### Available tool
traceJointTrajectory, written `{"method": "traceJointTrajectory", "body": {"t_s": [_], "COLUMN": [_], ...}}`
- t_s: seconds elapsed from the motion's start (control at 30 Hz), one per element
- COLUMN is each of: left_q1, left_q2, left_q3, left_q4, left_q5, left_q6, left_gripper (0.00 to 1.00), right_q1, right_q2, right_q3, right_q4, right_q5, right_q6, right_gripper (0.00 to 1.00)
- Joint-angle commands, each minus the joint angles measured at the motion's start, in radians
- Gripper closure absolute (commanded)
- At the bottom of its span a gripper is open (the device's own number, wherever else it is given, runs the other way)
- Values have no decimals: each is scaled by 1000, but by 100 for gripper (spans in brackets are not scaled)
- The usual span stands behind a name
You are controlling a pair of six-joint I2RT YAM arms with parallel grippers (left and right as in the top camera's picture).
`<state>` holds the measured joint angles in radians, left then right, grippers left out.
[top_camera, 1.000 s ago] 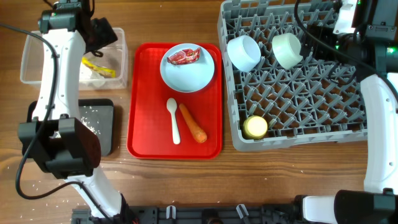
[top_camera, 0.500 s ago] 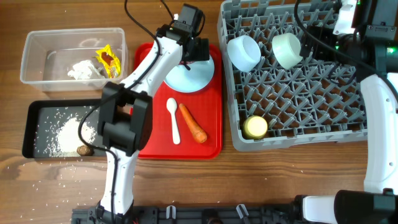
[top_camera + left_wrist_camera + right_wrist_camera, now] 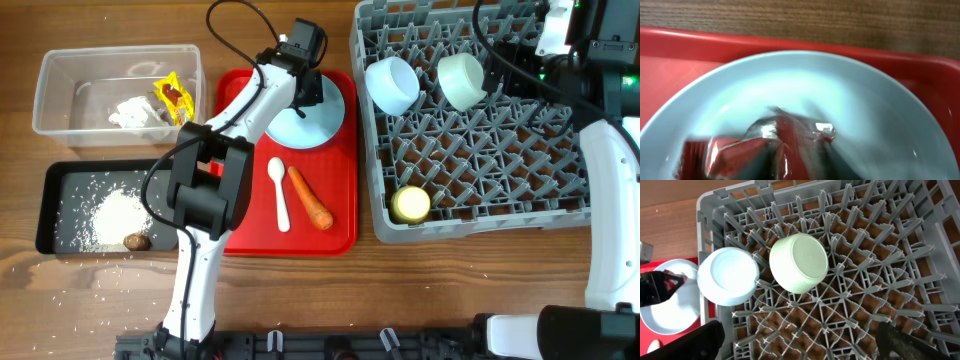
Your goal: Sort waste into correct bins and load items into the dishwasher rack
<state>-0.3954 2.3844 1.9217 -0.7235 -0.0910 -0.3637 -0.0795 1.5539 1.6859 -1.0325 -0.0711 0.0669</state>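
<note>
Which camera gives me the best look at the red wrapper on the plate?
Left wrist: the red wrapper fills the lower frame, close though blurred. Overhead, the left end effector covers it. Right wrist catches only a red sliver at the left edge.

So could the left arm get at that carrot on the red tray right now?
Probably yes. The carrot lies uncovered on the red tray beside the spoon, and the left end effector is at the plate on the same tray, close by.
</note>
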Motion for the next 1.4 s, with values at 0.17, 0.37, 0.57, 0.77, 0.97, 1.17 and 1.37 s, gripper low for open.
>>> {"method": "traceJointTrajectory", "body": {"t_s": [0.17, 0.37, 0.57, 0.77, 0.97, 1.17, 1.37], "left_q1": [47, 334, 544, 500, 480, 590, 645], "left_q2": [-292, -575, -440, -495, -537, -885, -858], "left_q3": [-2, -4, -144, -77, -166, -858, -1088], "left_q4": [-181, -399, -418, -365, -639, -258, -16], "left_q5": [34, -168, -73, -46, -119, 2, -98], "left_q6": [-6, -7, -11, -5, -275, -411, -564], "left_gripper": [96, 96, 0, 0, 3, 3, 25], "right_q1": [0, 0, 0, 0, 0, 0, 0], "right_q2": [11, 11, 11, 11, 11, 11, 11], "right_q3": [0, 0, 0, 0, 0, 0, 0], "right_q4": [0, 8, 11, 11, -3, 21, 21], "right_q5": [-4, -4, -4, -4, 2, 2, -8], "right_q6": [-14, -12, -13, -14, -41, -37, -38], "right_gripper": [0, 0, 0, 0, 0, 0, 0]}}
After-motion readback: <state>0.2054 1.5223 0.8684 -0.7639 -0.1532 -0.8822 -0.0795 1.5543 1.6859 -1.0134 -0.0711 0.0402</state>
